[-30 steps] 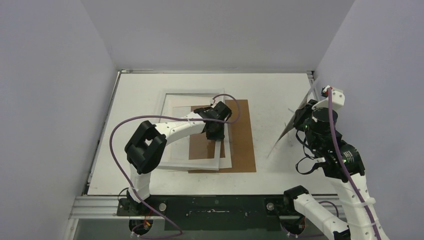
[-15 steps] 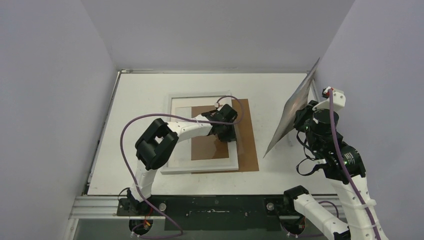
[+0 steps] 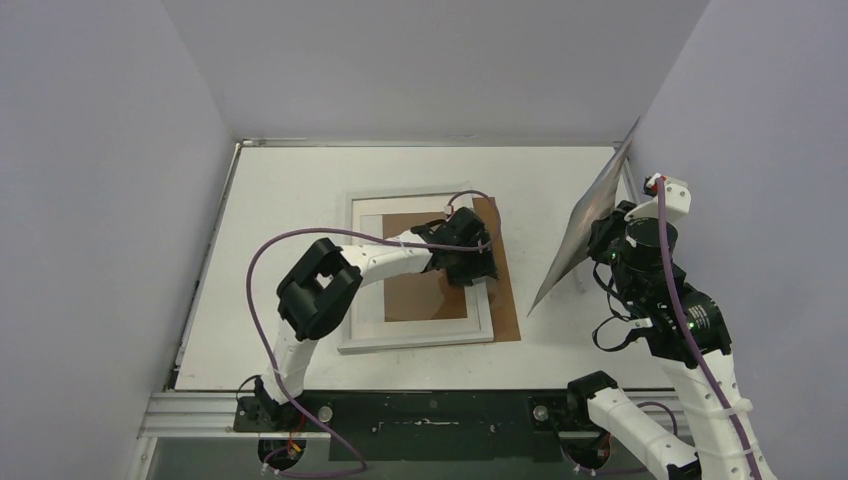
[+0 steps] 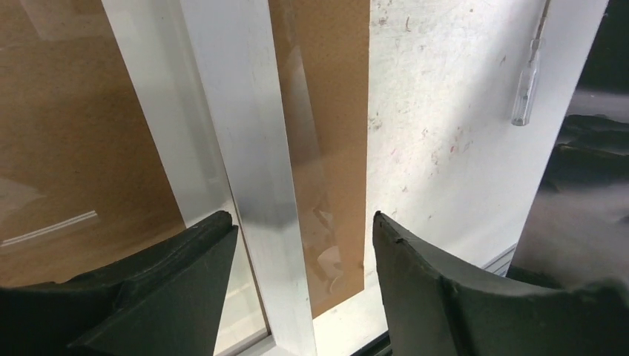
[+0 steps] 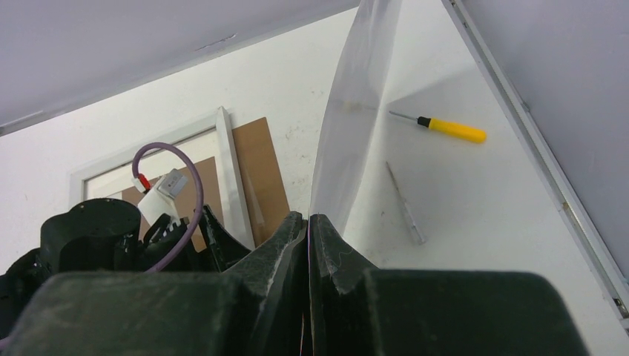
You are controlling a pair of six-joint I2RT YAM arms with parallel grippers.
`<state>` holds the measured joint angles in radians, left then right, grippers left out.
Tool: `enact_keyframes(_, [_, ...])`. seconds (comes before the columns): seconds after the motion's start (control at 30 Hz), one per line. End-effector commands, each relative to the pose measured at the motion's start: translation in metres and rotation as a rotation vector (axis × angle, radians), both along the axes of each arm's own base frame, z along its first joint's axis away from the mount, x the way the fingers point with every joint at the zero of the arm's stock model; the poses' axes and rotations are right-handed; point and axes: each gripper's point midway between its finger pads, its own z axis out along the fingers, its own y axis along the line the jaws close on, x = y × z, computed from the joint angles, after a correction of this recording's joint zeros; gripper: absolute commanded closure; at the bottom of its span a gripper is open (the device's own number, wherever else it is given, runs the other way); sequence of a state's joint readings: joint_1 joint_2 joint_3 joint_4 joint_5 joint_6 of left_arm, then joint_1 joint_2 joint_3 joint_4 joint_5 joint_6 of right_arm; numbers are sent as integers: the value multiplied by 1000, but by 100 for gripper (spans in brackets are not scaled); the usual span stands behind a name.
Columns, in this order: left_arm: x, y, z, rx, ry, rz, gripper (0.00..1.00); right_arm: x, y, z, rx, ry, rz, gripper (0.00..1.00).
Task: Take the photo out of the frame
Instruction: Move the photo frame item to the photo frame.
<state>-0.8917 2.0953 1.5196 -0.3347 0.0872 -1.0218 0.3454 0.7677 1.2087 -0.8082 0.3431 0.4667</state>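
**Item 1. Photo** point(image 3: 590, 225): thin sheet held in the air at the right side of the surface point(image 3: 280, 200), close to the right wall. It stands on edge and tilts, with its top corner toward the far right corner. Only a glossy grey face shows from above, so the printed side cannot be made out. It is well apart from the frame.

**Item 2. Frame** point(image 3: 415, 335): white, with a wide border, lying flat near the middle of the surface. Through its opening shows a brown backing board point(image 3: 425, 295). A strip of that board sticks out past the frame's right rail.

**Item 3. Left tool** point(image 4: 300, 226): low over the frame's right rail, about halfway along it. The 2 fingers stand apart. In the left wrist view, the white rail and the brown strip lie in the gap between them, and nothing is gripped.

**Item 4. Right tool** point(image 5: 308, 222): the 2 fingers are pressed together, clamped on the lower edge of the photo, which rises up from them in the right wrist view.

**Item 5. Sundries on the surface, right side:**
- 1 yellow-handled screwdriver point(image 5: 452, 130) lies near the far right edge.
- 1 slim clear-handled driver point(image 4: 527, 85) lies nearer the frame.
- 1 purple cable point(image 3: 262, 270) loops along the left arm.
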Motion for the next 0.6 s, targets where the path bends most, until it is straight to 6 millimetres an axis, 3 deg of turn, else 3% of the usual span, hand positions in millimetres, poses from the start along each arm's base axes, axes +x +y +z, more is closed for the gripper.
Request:
enact_keyframes(0.0, [11, 4, 74, -77, -164, -30, 34, 4, -1, 24, 15, -74, -5, 95])
enact_keyframes(0.13, [13, 45, 100, -29, -245, 9, 30, 6, 2, 34, 17, -90, 12, 95])
enact_keyframes(0.3, [22, 136, 106, 44, -281, 140, 25, 9, 19, 47, 43, -116, 104, 95])
enact_keyframes(0.4, [26, 201, 96, 136, -288, 239, 22, 12, 27, 49, 55, -119, 140, 95])
enact_keyframes(0.5, [30, 261, 78, 223, -267, 337, 1, 17, 33, 46, 62, -105, 160, 95])
enact_keyframes(0.57, [31, 290, 64, 243, -245, 392, 4, 18, 35, 44, 66, -99, 168, 95])
